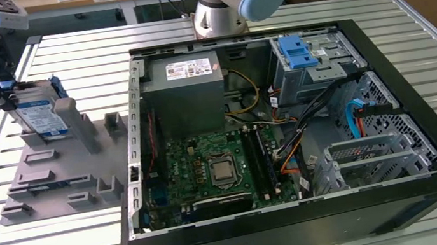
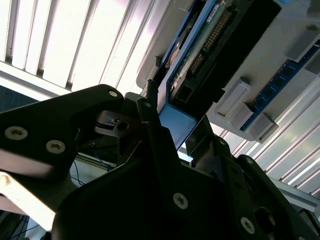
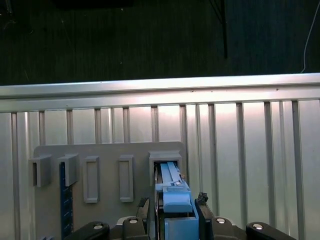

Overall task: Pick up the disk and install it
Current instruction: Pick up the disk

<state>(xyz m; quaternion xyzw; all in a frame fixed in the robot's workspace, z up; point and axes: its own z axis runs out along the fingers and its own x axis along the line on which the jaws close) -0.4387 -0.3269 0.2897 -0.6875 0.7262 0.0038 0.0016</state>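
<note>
The disk (image 1: 39, 115) stands on edge in a slot of the grey fixture plate (image 1: 47, 185) at the exterior view's left, its blue-and-white label showing. My gripper (image 1: 7, 93) sits at its upper end, shut on the disk. In the first wrist view the disk (image 3: 172, 187) appears edge-on with its blue rail, a dark finger (image 3: 146, 206) on each side, and its far end in the fixture slot (image 3: 165, 157). In the second wrist view the gripper (image 2: 175, 125) clasps the blue rail end of the disk (image 2: 210, 40), whose circuit side shows.
An open black computer case (image 1: 421, 100) lies on the slatted metal table (image 1: 62, 48), with a motherboard (image 1: 212, 165), a grey power supply (image 1: 186, 75) and a drive cage with a blue latch (image 1: 299, 53). The arm's base (image 1: 224, 6) stands behind it. The fixture carries several empty slots (image 3: 91, 177).
</note>
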